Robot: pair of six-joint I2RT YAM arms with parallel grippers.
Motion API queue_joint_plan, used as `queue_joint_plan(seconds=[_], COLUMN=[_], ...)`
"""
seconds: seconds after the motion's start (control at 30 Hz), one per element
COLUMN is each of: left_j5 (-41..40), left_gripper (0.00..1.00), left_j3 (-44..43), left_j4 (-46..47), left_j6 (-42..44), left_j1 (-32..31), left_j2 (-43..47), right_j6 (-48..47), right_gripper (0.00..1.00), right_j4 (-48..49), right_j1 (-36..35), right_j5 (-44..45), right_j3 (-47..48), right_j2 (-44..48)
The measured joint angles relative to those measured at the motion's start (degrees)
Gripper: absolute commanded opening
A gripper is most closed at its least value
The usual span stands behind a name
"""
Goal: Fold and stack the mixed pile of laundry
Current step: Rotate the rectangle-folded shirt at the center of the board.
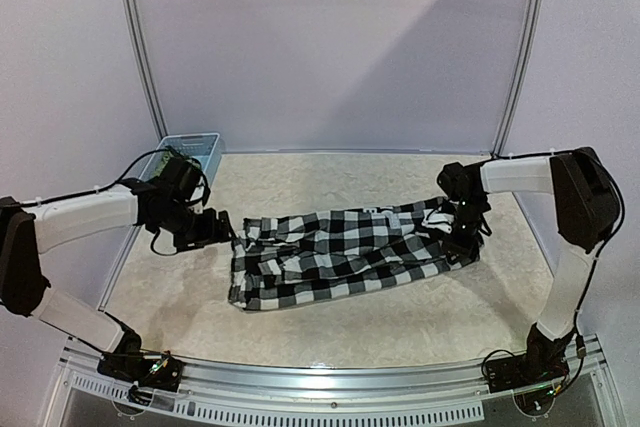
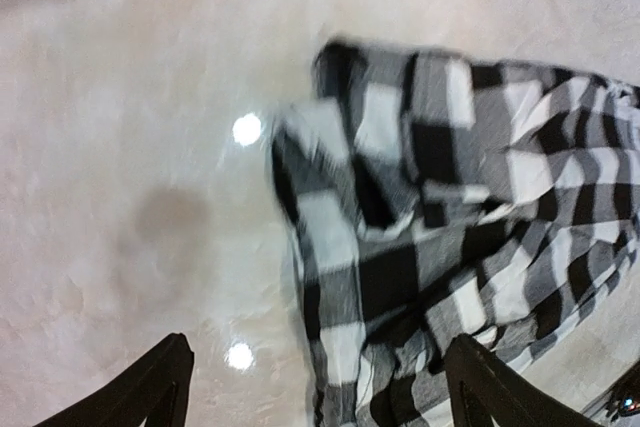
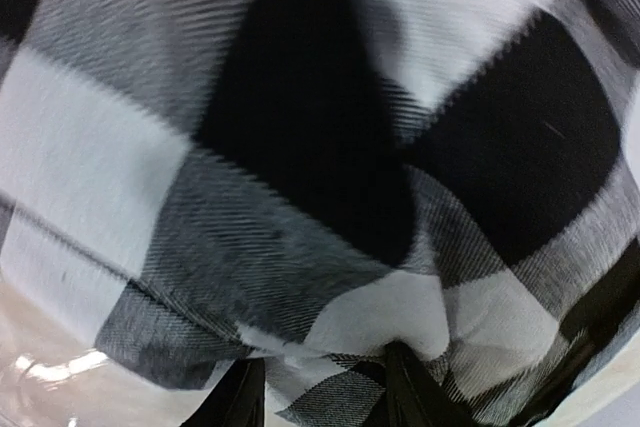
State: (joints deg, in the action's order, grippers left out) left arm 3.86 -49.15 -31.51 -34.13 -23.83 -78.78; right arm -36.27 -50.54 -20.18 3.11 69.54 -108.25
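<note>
The black-and-white checked shirt (image 1: pixel 340 252) lies rumpled across the middle of the table, long side running left to right. My left gripper (image 1: pixel 228 229) hovers at the shirt's left end. In the left wrist view it (image 2: pixel 320 347) is open wide above the shirt's left edge (image 2: pixel 340 277), with nothing held. My right gripper (image 1: pixel 462 237) is down on the shirt's right end. In the right wrist view its jaws (image 3: pixel 320 357) stand about half closed, open around a raised fold of the checked cloth (image 3: pixel 300 147).
A light blue lattice basket (image 1: pixel 190 147) stands at the back left corner, just behind my left arm. The pale table top (image 1: pixel 400 327) is bordered by a metal rail at the near edge and white walls behind.
</note>
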Motion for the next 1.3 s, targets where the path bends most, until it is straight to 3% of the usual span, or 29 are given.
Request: queue_joint_plan(seconds=[0.17,0.3,0.43,0.63,0.73,0.83,1.03,1.3], left_j5=[-2.1,-2.8,-2.7,2.2,5.2,8.9,15.4,21.3], left_gripper=[0.92,0.94,0.94,0.93,0.91,0.89,0.86,0.79], left_j3=[-16.0,-27.7,-41.6,-55.3,-56.2,-55.4,-51.5,-43.3], left_j4=[-1.2,-1.0,-1.2,-2.1,-2.3,-1.8,0.1,3.6], left_j6=[4.7,7.5,10.6,14.1,14.9,14.9,14.6,12.7], left_j1=[-0.1,-0.2,-0.3,-1.2,-2.0,-2.6,-2.8,-2.8], left_j2=[-5.5,-15.1,-29.4,-46.0,-50.0,-51.6,-51.6,-48.7], right_j6=[-1.3,2.0,7.0,15.9,21.4,25.9,31.7,36.3], right_gripper=[0.45,0.55,0.65,0.81,0.82,0.82,0.8,0.77], right_j4=[1.7,4.6,6.3,7.0,7.7,9.3,9.8,9.4], right_j1=[5.0,6.9,7.6,9.2,12.6,16.4,18.4,18.1], right_j5=[5.7,9.2,8.9,-0.4,-12.0,-22.0,-34.8,-41.5], right_j3=[15.6,24.8,23.5,12.2,7.8,4.8,4.2,10.1], right_j2=[-10.6,-16.2,-13.8,1.5,8.5,9.9,1.8,-10.1])
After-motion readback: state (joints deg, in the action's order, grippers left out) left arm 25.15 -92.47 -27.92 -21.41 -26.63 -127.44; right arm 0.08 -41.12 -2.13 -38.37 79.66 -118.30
